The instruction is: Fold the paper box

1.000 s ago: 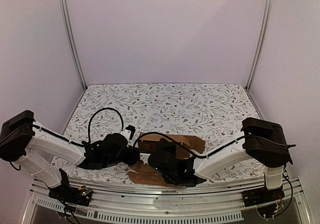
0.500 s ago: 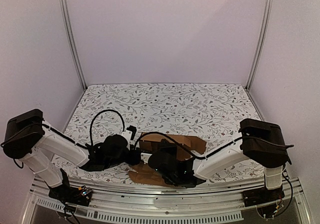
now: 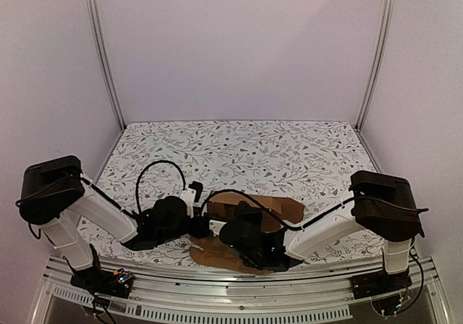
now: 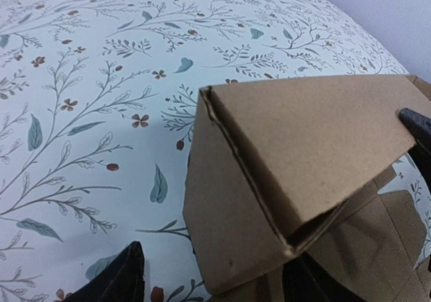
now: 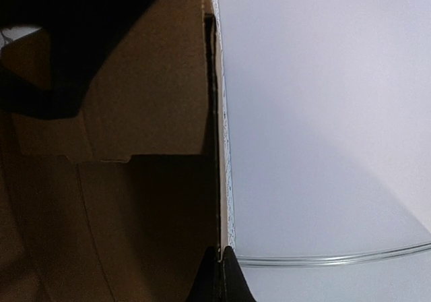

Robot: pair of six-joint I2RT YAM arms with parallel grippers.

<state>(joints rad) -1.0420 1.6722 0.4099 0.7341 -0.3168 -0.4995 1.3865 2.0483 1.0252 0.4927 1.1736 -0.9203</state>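
The paper box [image 3: 278, 210] is a brown cardboard sheet lying near the table's front edge, between the two arms. In the left wrist view a flap of the paper box [image 4: 303, 133] stands folded up like a tent over a side panel. My left gripper [image 4: 219, 265] is open. Its left finger [image 4: 124, 275] rests on the cloth, clear of the panel, and the other finger is partly hidden behind the cardboard. My right gripper [image 5: 221, 253] is shut on the thin edge of an upright panel of the paper box [image 5: 135, 79]. From above, the left gripper [image 3: 201, 226] and right gripper [image 3: 228, 231] sit close together at the sheet's left end.
A floral cloth [image 3: 239, 150] covers the table. Metal posts [image 3: 101, 49] stand at the back corners against pale walls. A slotted rail [image 3: 239, 295] runs along the near edge. A dark part of the right arm [image 4: 419, 123] pokes in over the right end of the folded flap.
The left arm has swung to the right, closer to the cardboard, and its jaws have spread wider. The right arm and its grip have hardly moved.
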